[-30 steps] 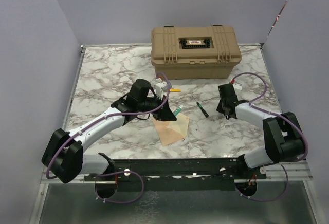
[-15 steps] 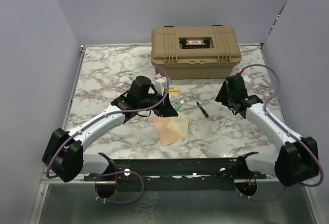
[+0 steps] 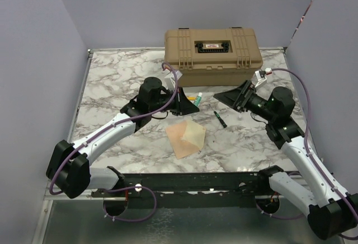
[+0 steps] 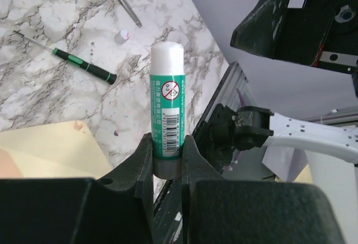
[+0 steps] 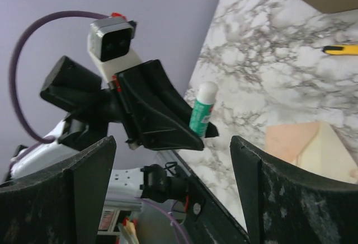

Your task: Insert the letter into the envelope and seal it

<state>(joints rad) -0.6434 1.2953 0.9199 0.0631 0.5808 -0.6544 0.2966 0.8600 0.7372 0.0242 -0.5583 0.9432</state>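
Note:
The envelope [image 3: 180,141] lies flat near the table's front middle, its pale yellow flap [image 3: 195,135] open; a corner also shows in the left wrist view as the envelope [image 4: 50,149]. The letter is hidden. My left gripper [image 3: 190,104] hovers just behind the envelope, shut on the base of a green glue stick [image 4: 167,109] with a white top. To the right, my right gripper [image 3: 224,97] is raised and turned to face the glue stick [image 5: 202,109], jaws wide open and holding nothing.
A tan toolbox [image 3: 212,56] stands at the back. A green-handled screwdriver [image 3: 220,119] lies between the grippers on the marble. A yellow tool [image 3: 191,98] lies in front of the toolbox. Purple walls close in both sides.
My right arm has lifted and swung its gripper round to face left, opening its jaws wide. My left gripper has carried the glue stick up and back off the envelope.

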